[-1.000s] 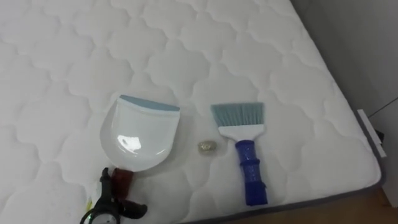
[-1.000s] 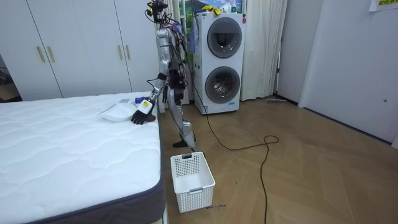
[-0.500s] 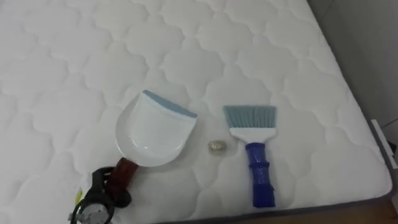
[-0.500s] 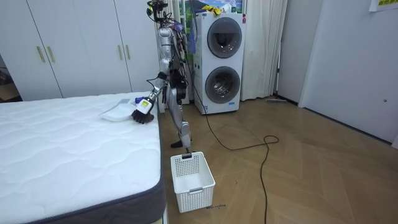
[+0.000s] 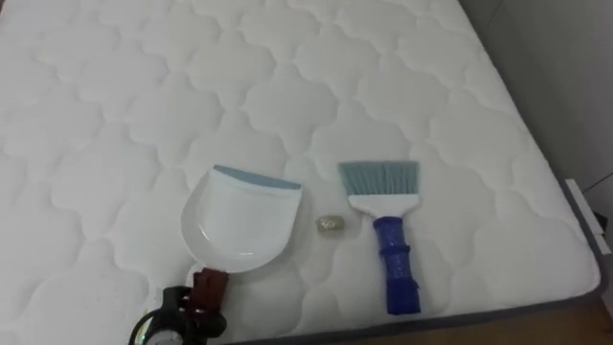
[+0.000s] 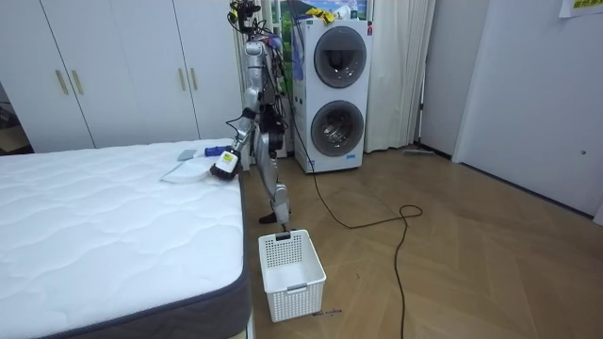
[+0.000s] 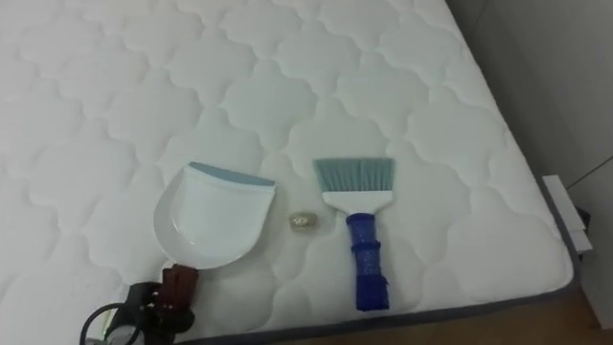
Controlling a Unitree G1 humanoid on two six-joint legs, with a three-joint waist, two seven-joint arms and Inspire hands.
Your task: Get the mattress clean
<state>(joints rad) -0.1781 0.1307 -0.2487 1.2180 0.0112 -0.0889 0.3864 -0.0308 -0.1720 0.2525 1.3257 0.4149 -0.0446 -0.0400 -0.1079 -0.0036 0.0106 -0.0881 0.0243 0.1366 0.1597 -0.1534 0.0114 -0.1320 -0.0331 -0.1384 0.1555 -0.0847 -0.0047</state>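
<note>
Turned squarer, the glossy white dustpan [image 5: 239, 225] lies on the quilted mattress [image 5: 144, 96], its handle [image 5: 209, 285] clenched in the left hand [image 5: 178, 320].

The white quilted mattress [image 5: 287, 86] carries, near its front edge, a white plastic dustpan [image 5: 239, 225] with a pale blue lip and dark red handle, a small crumpled beige scrap [image 5: 329, 223] just right of it, and a blue-handled brush [image 5: 390, 251] with pale teal bristles lying flat further right.

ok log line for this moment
left hand fingers round dustpan handle | brush, scrap lying free on mattress | sweeping not started
</note>
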